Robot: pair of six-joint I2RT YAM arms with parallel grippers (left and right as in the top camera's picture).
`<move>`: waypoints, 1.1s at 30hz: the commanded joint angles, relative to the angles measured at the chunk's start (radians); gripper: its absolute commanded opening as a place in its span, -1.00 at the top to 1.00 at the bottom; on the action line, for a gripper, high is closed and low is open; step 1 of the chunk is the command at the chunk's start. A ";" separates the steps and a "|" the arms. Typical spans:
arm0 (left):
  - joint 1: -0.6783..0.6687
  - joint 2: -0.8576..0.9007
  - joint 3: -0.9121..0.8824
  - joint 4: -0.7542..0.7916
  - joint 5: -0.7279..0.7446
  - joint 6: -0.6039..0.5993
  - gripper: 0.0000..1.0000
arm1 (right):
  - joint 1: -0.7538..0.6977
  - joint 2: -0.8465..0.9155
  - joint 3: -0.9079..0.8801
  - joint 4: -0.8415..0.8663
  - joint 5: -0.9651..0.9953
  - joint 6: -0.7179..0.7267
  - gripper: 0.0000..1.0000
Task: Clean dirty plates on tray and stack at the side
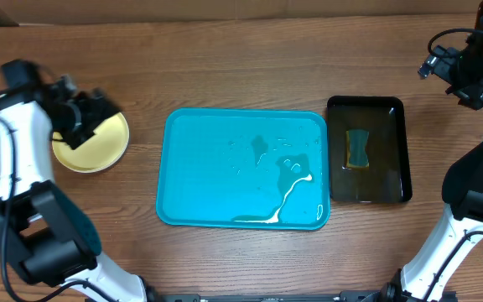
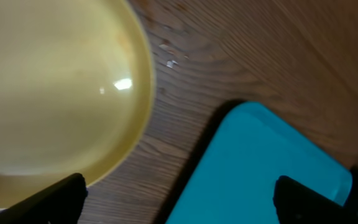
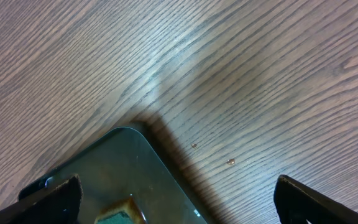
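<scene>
A pale yellow-green plate (image 1: 99, 148) lies on the table left of the turquoise tray (image 1: 199, 168); whether other plates lie under it I cannot tell. The tray holds only wet streaks and a white puddle. My left gripper (image 1: 90, 116) is open and empty, well above the plate's upper right part. In the left wrist view the plate (image 2: 55, 93) fills the left and a tray corner (image 2: 260, 168) the lower right, with my open left gripper (image 2: 180, 200) between them. My right gripper (image 1: 458, 74) is open and empty, raised at the far right; its fingers (image 3: 178, 199) frame a basin corner.
A black basin (image 1: 397, 159) of dark water with a sponge (image 1: 358, 148) stands right of the tray. It also shows in the right wrist view (image 3: 123, 180), with the sponge (image 3: 120, 214) at the bottom edge. Water drops (image 3: 230, 162) lie on the wood.
</scene>
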 commanded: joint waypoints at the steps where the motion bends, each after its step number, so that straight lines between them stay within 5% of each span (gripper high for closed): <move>1: -0.075 0.008 -0.005 0.000 -0.022 0.051 -1.00 | 0.000 -0.014 0.015 0.003 0.002 0.005 -1.00; 11: -0.193 0.008 -0.005 0.000 -0.061 0.051 -1.00 | 0.000 -0.014 0.015 0.003 0.002 0.005 -1.00; 33: -0.198 0.008 -0.005 0.000 -0.063 0.051 -1.00 | 0.017 -0.013 0.010 0.004 0.002 0.005 -1.00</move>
